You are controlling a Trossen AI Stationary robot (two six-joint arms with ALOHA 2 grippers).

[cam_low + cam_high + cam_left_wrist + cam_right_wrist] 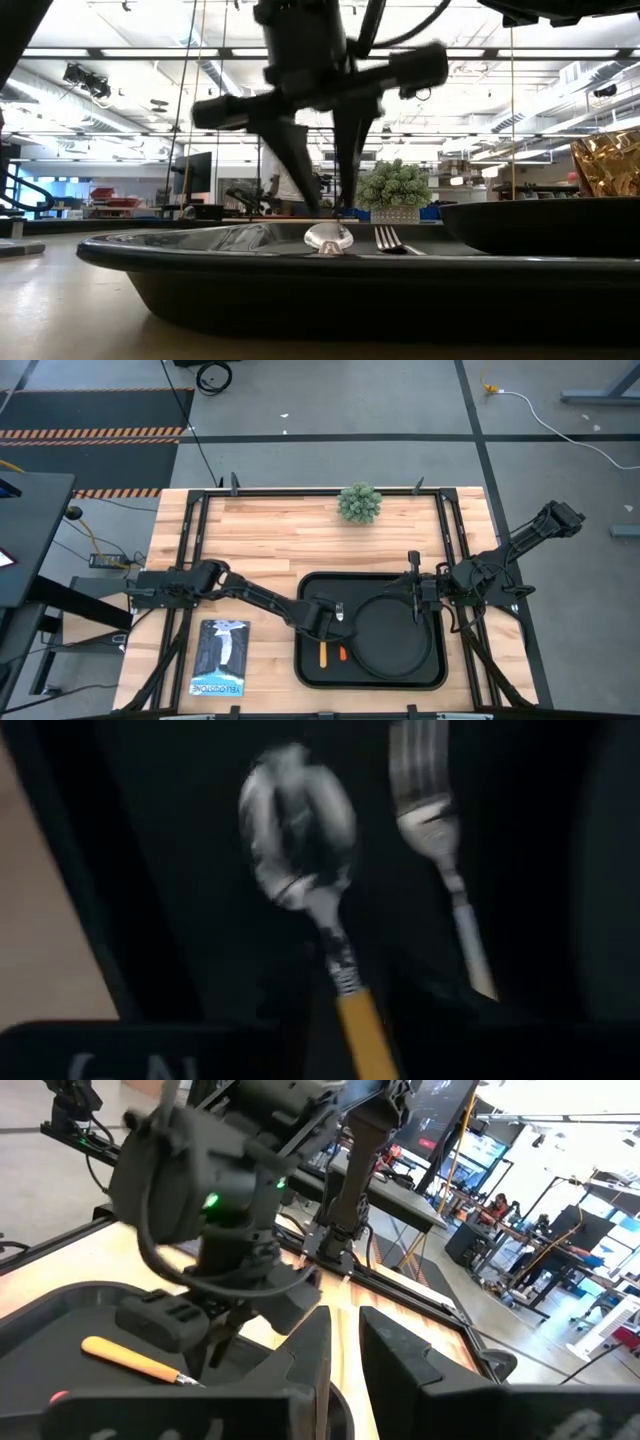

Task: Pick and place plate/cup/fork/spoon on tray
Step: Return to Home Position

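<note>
The spoon (300, 830) lies flat beside the fork (425, 790) below the left tool (335, 618), which holds nothing.

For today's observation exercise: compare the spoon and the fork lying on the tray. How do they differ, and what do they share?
The spoon ends in a rounded oval bowl; the fork ends in tines. The spoon's handle is yellow-orange, while the fork's, seen from above, is redder. The spoon lies nearer the tray's left rim, the fork nearer the plate. Both are silver-headed and lie side by side inside the tray.
</note>
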